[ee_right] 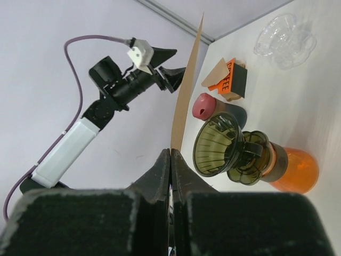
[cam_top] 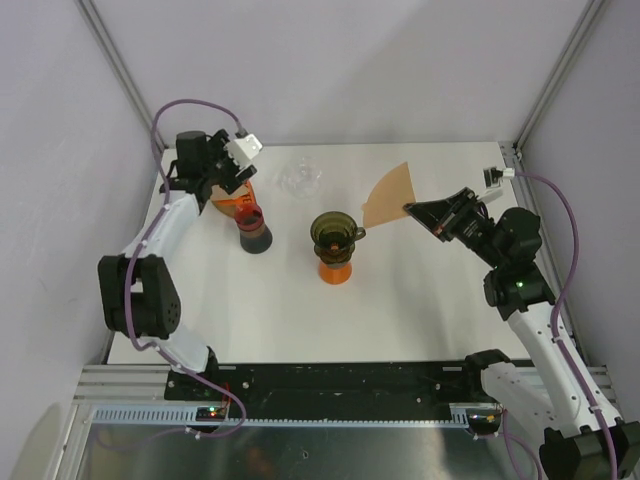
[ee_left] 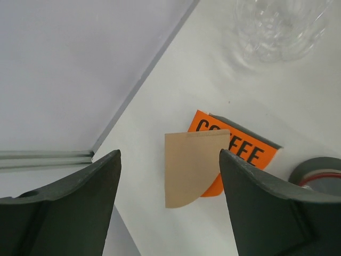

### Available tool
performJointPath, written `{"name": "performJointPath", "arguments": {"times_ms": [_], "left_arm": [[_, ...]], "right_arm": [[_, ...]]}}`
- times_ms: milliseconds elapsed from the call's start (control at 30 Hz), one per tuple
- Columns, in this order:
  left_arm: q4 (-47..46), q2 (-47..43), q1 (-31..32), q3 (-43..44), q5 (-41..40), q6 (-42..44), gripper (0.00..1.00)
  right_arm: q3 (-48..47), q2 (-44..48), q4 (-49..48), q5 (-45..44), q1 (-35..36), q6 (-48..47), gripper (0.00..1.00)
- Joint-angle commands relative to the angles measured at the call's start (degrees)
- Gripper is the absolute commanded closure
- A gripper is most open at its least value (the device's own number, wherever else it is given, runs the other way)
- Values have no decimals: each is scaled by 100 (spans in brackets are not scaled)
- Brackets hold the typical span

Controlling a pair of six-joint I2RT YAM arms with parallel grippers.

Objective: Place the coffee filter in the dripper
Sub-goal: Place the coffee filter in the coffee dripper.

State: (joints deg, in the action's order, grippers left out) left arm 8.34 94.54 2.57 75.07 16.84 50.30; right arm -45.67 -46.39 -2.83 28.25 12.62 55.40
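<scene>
Found filter (cam_top: 390, 195) pinched in clenched right gripper (cam_top: 410, 208), aloft just right of dripper (cam_top: 335, 230), not touching. Found left gripper (ee_left: 169, 154) released, grasping nothing, over orange box (ee_left: 245, 149) with spare filter (ee_left: 189, 165) leaning against it.

My left arm (cam_top: 168, 226) and right arm (cam_top: 545, 340) were white shells on black joints, each trailing a purple cable (cam_top: 190, 103). My left gripper (ee_left: 169, 156) had dark wedge fingers (ee_left: 64, 208).
</scene>
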Motion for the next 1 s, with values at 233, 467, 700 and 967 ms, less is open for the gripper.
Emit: {"name": "performJointPath", "arguments": {"times_ms": [233,467,700,967], "left_arm": [[2386,-2229,362,636,1146,-1566,19],[3789,-3158,363,1212,2385,-2717,23],[4398,-3761,375,1144,4249,-3347,30],[4947,-3854,422,1551,4621,-2319,34]], "right_arm": [[-440,123,-561,-112,1095,-465,100],[-668,-141,-1280,759,2069,-1516,100],[-783,-394,-1968,2133,2556,-2062,100],[-1518,-757,-740,994,2921,-1852,100]]}}
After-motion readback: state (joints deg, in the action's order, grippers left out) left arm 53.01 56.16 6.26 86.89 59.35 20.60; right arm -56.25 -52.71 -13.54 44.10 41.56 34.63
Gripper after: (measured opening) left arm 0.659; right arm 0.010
